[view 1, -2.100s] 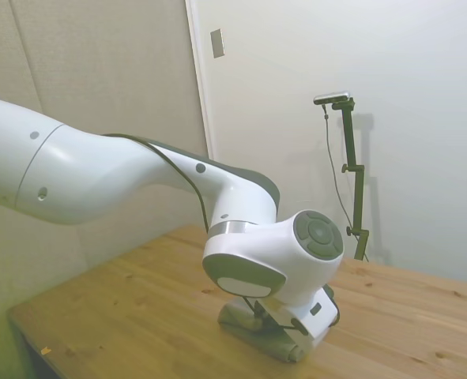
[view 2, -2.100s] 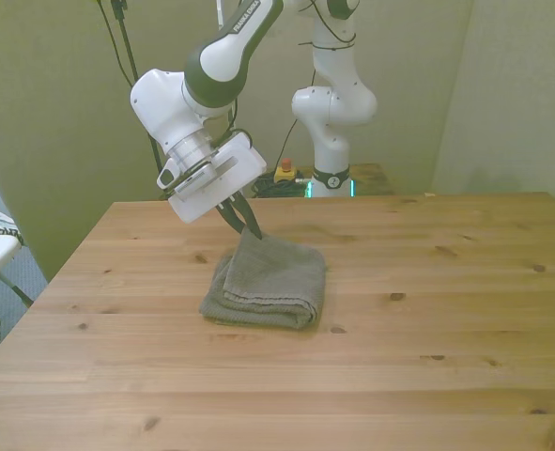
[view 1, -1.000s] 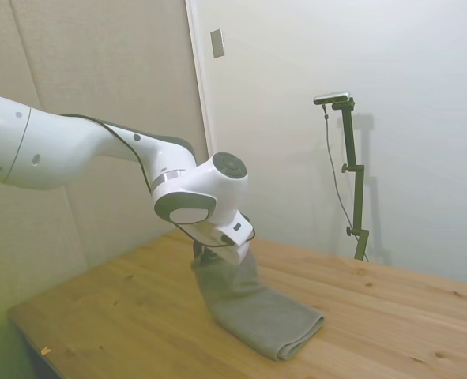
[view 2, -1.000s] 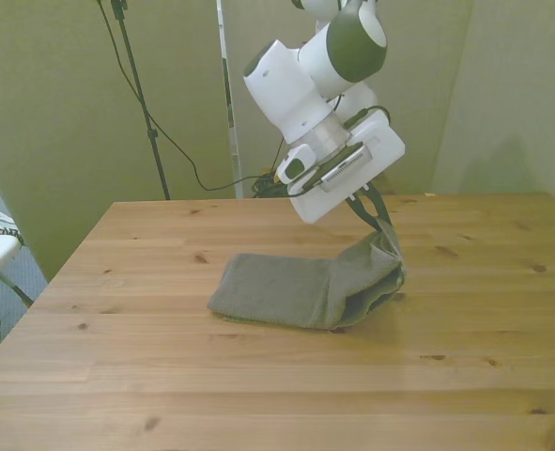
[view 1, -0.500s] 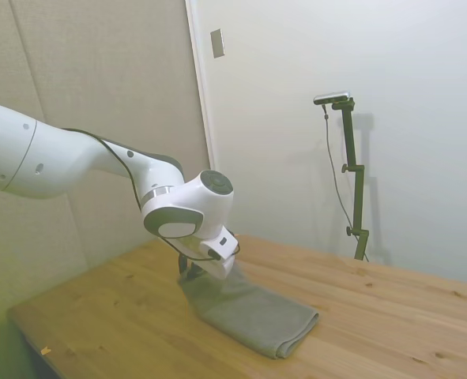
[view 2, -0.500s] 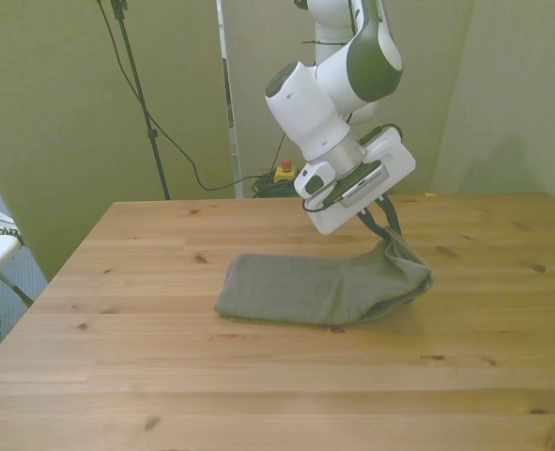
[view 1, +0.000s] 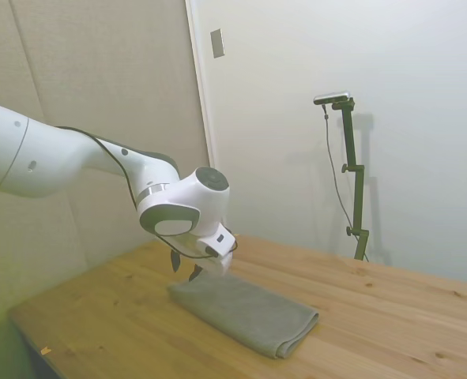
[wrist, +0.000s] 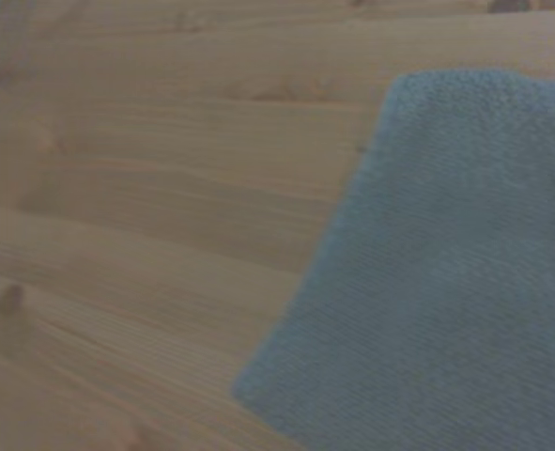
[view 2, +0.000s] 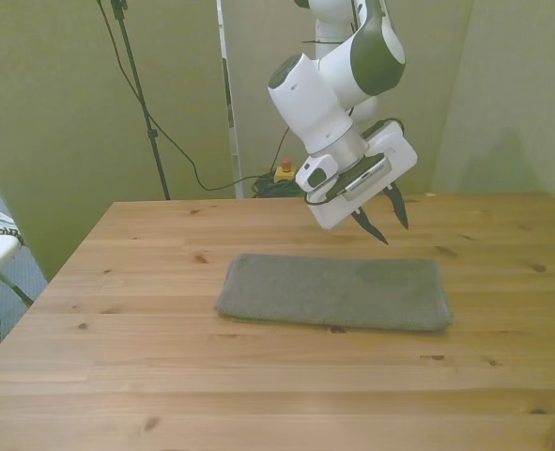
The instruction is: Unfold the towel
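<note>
Where the towel (view 2: 333, 292) lies flat on the table (view 2: 258, 395), it forms a long strip across the middle, rounded ends to the front view's left and right. The gripper (view 2: 382, 215) hangs just above its right end, fingers spread apart, holding nothing.

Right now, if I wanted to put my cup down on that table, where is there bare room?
Bare wood runs along the near edge of the table, in front of the towel, and at the front view's left beside it. The strip behind the towel is bare too, but the open hand hangs just above its right end, so that spot is crowded.
</note>
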`<move>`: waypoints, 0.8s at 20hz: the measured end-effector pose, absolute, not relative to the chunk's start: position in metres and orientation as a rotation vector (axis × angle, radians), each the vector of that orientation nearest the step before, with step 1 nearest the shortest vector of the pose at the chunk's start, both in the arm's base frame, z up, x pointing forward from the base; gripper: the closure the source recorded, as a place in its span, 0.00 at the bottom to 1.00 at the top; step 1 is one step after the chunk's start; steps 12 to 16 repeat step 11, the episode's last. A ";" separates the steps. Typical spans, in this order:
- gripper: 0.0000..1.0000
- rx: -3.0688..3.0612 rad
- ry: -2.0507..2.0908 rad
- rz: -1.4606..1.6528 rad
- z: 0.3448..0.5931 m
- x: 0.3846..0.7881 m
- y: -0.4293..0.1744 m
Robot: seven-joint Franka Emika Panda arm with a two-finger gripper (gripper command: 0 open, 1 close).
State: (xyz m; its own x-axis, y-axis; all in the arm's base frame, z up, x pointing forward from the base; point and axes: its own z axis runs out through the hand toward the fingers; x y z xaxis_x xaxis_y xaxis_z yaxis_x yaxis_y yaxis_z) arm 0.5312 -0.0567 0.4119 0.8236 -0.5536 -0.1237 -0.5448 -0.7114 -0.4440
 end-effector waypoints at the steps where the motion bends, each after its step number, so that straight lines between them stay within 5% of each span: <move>1: 0.00 -2.566 0.848 -0.063 0.416 0.530 -0.054; 5: 0.00 -2.697 1.017 -0.185 0.444 0.507 -0.041; 11: 0.00 -2.853 1.285 -0.273 0.503 0.417 0.001; 16: 0.00 -2.853 1.285 -0.273 0.503 0.417 0.001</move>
